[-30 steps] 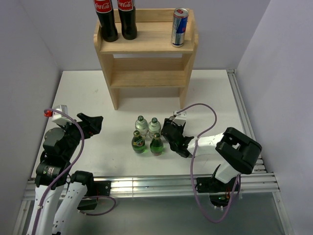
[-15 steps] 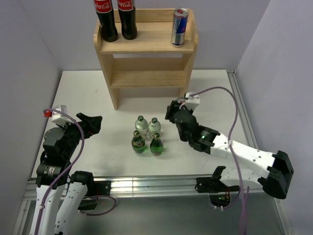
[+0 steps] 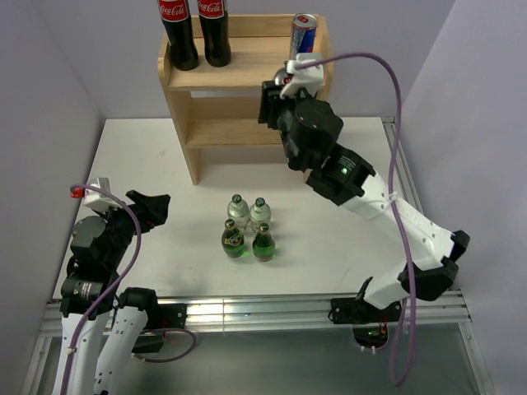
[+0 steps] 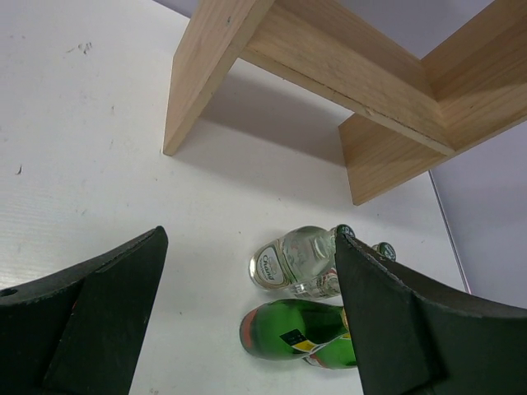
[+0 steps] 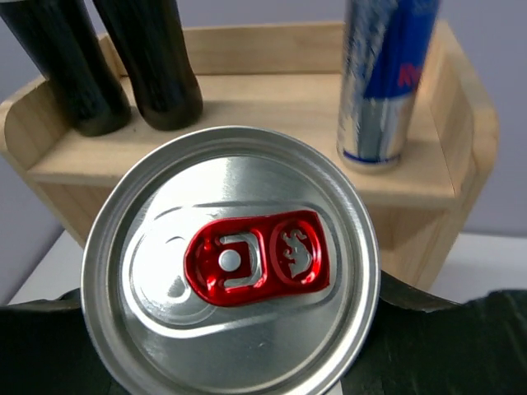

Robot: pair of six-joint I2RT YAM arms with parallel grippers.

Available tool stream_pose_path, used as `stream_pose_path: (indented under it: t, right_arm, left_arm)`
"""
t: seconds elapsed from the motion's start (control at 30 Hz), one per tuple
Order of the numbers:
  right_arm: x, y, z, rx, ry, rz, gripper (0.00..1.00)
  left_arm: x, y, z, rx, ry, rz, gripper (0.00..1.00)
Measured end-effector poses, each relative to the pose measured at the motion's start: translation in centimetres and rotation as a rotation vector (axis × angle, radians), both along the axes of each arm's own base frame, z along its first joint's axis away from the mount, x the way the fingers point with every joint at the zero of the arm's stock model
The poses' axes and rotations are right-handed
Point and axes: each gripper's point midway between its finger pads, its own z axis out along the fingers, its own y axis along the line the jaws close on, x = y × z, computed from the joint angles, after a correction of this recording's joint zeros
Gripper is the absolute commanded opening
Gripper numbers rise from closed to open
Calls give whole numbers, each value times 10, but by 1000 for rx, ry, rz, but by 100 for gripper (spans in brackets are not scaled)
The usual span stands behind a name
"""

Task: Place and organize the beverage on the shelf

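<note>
Two cola bottles [image 3: 198,33] are noted at the left of the shelf [image 3: 247,78] top tier, touching or nearly so; a standing can [image 5: 387,82] is upright at its right end, with bare wood between them. The held can [image 5: 230,263] is clamped in the right gripper [image 3: 274,97], raised before the front edge of the top tier, well clear of the table [image 3: 140,156]. Its lid and red tab are turned to the wrist camera; the long axis seems near upright, though tilt is hard to judge. Two clear bottles [image 3: 249,211] and two green bottles [image 3: 249,241] are clustered upright on the table, caps up. The left gripper [image 4: 247,329] is held apart, empty, raised off to their left.
</note>
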Motion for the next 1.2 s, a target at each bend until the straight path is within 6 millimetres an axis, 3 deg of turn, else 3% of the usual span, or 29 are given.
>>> stream_pose_path:
  t: [0.17,0.4,0.63,1.0,1.2]
  right_arm:
    - [25,22,18,-120,-26,-29,0]
    - [55,40,20,-232,-34,-68,0]
    - [78,31,25,-261,-43,-129,0]
    - [113,0,15,-214,-18,-183,0]
    - [132,-3,7,-164,-14,-167,0]
  left_arm:
    - [0,0,0,0,-2,1,89]
    - [-2,1,3,-2,-15,2,89]
    - [-3,1,3,-2,-17,3,89]
    - [-2,3,3,-2,-17,12,89]
    - [-2,5,4,-2,-18,23,89]
